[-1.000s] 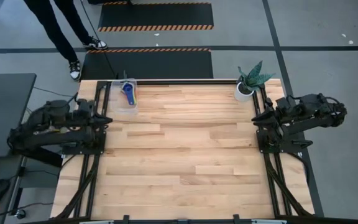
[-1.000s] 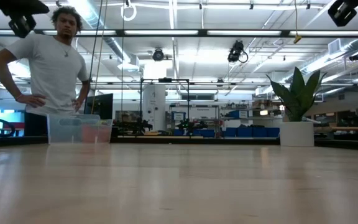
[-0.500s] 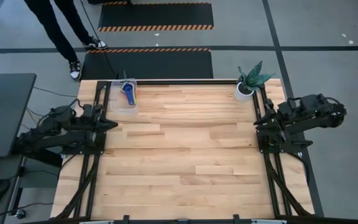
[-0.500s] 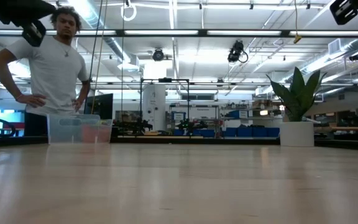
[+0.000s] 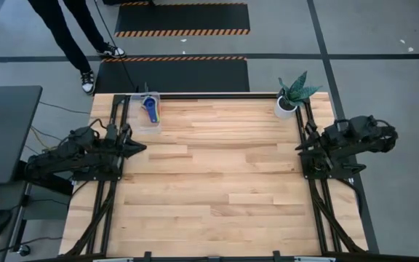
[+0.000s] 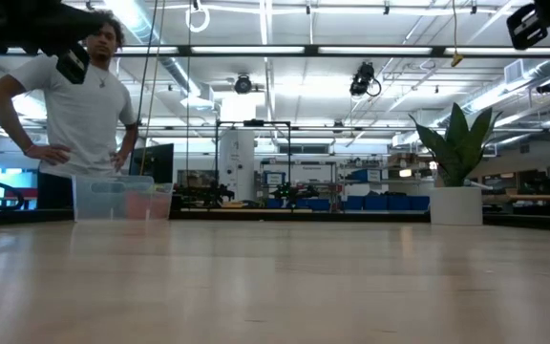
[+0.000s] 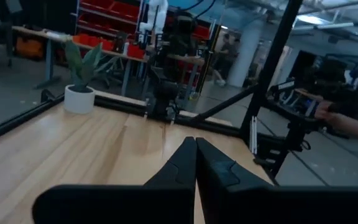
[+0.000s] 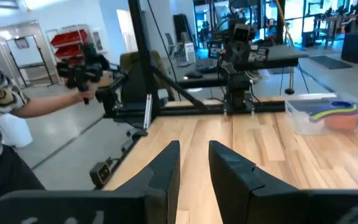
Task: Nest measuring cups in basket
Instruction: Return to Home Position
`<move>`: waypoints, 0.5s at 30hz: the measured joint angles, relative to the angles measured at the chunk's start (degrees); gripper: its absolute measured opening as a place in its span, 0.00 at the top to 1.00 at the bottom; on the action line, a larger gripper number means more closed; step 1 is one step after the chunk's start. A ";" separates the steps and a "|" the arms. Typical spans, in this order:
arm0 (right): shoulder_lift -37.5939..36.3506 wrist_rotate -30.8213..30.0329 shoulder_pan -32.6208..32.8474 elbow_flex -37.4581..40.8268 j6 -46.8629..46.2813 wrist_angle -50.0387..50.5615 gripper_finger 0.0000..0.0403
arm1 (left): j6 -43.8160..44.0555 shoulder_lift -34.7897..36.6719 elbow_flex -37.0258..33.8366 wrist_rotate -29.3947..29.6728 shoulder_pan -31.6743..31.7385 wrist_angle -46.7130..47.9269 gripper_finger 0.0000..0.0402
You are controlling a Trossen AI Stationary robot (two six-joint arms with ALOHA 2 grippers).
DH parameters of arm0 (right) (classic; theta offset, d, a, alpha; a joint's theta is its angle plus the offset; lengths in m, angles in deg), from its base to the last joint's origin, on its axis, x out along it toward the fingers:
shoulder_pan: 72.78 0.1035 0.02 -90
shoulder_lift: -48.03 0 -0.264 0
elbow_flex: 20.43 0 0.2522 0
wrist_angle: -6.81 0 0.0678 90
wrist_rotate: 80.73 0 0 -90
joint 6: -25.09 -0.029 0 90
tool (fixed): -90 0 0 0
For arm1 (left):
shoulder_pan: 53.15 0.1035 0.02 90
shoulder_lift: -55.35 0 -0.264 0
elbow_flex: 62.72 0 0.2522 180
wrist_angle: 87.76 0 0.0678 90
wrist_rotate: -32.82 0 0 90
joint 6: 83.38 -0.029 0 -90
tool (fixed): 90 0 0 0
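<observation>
Nesting work is only beginning: the measuring cups (image 5: 150, 108) lie inside the basket (image 6: 98, 199), which stands at the far-left corner of the worktop (image 5: 217, 182), just beside the left arm's frame. In the right wrist view, a blue handle, a yellow-green rim and an orange cup show through the clear wall. The step in hand is judged to be the move out from the rest pose over the worktop. The left end effector (image 5: 141, 148) hovers over the left edge of the worktop, near the basket but apart from it, its fingers pressed together on nothing. The right end effector (image 5: 300, 146) hangs at the right edge, well apart from the basket, fingers parted by a narrow gap and empty. A potted plant (image 5: 288, 102) stands at the far-right corner, and a person (image 6: 79, 105) stands beyond the far edge. The next move calls for reaching each arm further in over the worktop and opening its gripper, with the left arm's sweep kept off the basket wall so that the cups are not disturbed.
</observation>
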 joint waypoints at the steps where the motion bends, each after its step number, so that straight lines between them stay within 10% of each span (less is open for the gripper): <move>1: -0.41 0.18 -0.03 1.13 0.18 -0.59 0.77 | -0.63 -0.04 -0.70 -0.19 0.00 -0.73 0.97; 15: -0.73 2.14 -0.01 21.67 -1.82 -24.72 0.77 | -0.95 -0.09 -12.00 -1.43 -0.11 -16.62 0.97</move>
